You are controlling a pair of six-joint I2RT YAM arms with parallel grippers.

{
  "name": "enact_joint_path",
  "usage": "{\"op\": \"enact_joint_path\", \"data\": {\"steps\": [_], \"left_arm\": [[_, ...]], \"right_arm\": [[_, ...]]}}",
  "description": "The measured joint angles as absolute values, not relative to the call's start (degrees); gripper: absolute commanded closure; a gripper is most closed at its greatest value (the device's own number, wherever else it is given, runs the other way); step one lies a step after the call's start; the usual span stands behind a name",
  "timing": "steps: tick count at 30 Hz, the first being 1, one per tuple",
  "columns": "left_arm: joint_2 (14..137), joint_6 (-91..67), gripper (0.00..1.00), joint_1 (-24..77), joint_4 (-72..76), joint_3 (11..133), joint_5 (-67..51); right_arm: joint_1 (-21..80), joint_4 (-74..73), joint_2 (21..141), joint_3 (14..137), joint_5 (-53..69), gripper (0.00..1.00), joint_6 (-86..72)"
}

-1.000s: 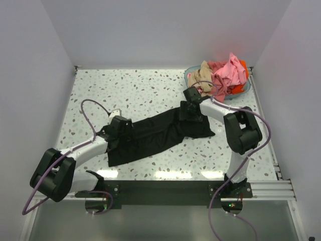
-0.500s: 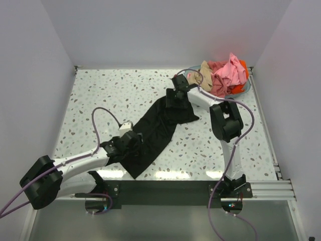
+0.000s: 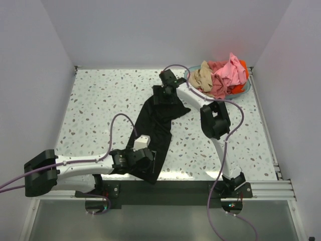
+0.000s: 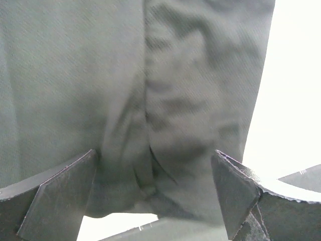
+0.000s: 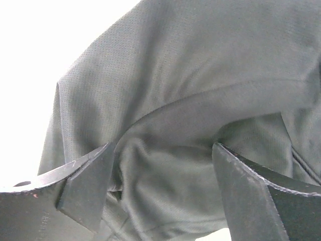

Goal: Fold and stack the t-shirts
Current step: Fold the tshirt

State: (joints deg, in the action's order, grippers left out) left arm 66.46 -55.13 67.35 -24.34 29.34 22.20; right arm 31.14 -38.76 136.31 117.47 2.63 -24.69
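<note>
The large black t-shirt [image 3: 156,120] lies stretched in a long strip from the far middle of the table to its near edge. My right gripper [image 3: 167,94] is on its far end, and in the right wrist view [image 5: 163,165] the jaws stand wide apart with bunched black cloth [image 5: 190,90] between the fingers. My left gripper [image 3: 146,161] is on its near end, and in the left wrist view [image 4: 155,175] its jaws also stand apart over the shirt's hem [image 4: 145,191]. Pink [image 3: 228,73], tan-beige [image 3: 203,76] and orange-red [image 3: 243,65] shirts are heaped at the back right.
The heap of shirts sits in a teal round basket [image 3: 241,91] in the far right corner. The near table edge with its black rail [image 3: 165,193] is just below the left gripper. White walls close in the speckled table [image 3: 100,100] on three sides.
The shirt has swung from lying left to right to lying far to near. My right gripper moved left and farther away, and my left gripper moved right and toward the near edge.
</note>
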Motion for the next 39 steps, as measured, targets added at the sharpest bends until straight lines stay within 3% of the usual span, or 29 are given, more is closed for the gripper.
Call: {"op": "enact_joint_path", "data": {"steps": [9, 17, 24, 39], "left_arm": [[64.1, -56.5, 0.00, 68.8, -32.9, 39.1, 24.6], [66.4, -52.6, 0.00, 68.8, -29.3, 40.6, 26.0], [69.8, -49.2, 0.00, 68.8, -21.9, 37.5, 25.3], [77.5, -47.0, 0.00, 68.8, -11.5, 33.3, 23.3]], "right_arm": [[31.1, -41.3, 124.4, 113.5, 0.2, 0.16, -22.1], [31.1, -37.9, 110.3, 103.3, -0.3, 0.14, -22.1], [31.1, -36.4, 113.2, 95.4, 1.3, 0.12, -23.1], [31.1, -32.6, 124.8, 97.3, 2.2, 0.12, -24.9]]}}
